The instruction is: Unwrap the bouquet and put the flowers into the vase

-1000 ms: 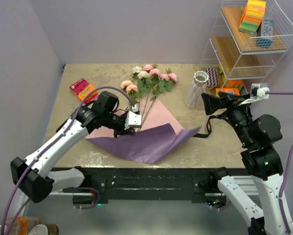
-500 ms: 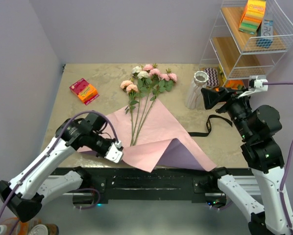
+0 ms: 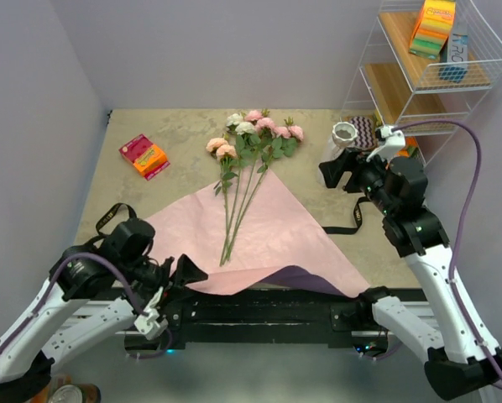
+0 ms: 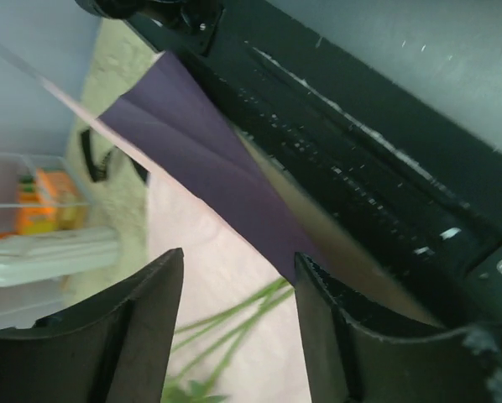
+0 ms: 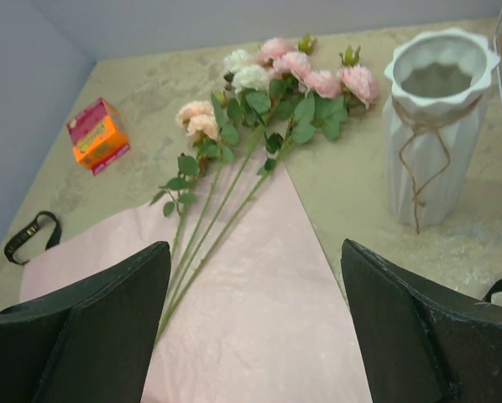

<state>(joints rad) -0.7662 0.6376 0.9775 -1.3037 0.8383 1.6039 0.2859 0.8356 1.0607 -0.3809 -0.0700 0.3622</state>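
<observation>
The flowers (image 3: 244,180) lie along the spread paper (image 3: 276,227), heads far, stem ends near — left of the right gripper (image 3: 335,172), gaping empty by the vase (image 3: 342,134), and beyond the left gripper (image 3: 188,273), likewise parted and empty.

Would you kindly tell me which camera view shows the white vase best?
The right wrist view: the vase stands whole, with ribbed sides, flared rim and neck twine. In the top external view the right gripper hides most of its body. The left wrist view shows only a blurred white shape.
</observation>
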